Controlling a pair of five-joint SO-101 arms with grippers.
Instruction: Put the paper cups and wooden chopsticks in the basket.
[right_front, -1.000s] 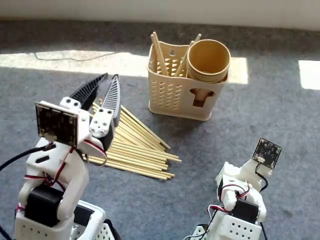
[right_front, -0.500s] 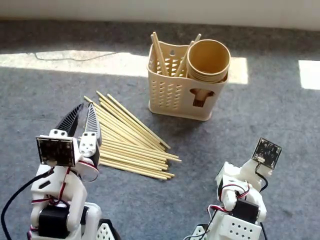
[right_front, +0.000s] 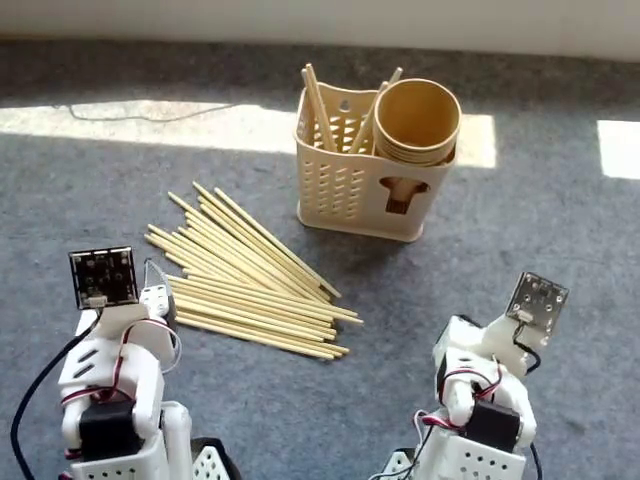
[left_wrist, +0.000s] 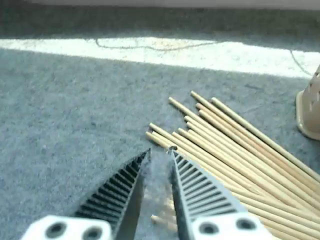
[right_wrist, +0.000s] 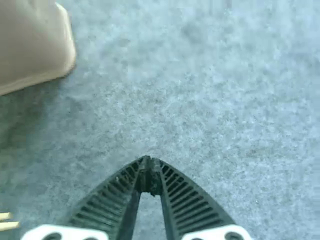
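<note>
As I look down at the table (right_front: 90, 190), my left arm (right_front: 112, 350) sits at the near left corner. The left gripper (left_wrist: 160, 151) hangs low over the grey top, just beside the ends of the loose chopsticks (right_front: 250, 280). Its fingers are a little apart and hold nothing. The loose chopsticks lie in a flat pile between that arm and the basket (right_front: 350, 190). The basket stands upright farther back, near the middle. A few sticks (right_front: 318, 100) poke up from its left part, and a stack of paper cups (right_front: 417, 120) sits in its right part. My right arm (right_front: 485, 400) is at the near right. The right gripper (right_wrist: 150, 161) points down at bare grey table, fingers pressed together, with nothing between them.
</note>
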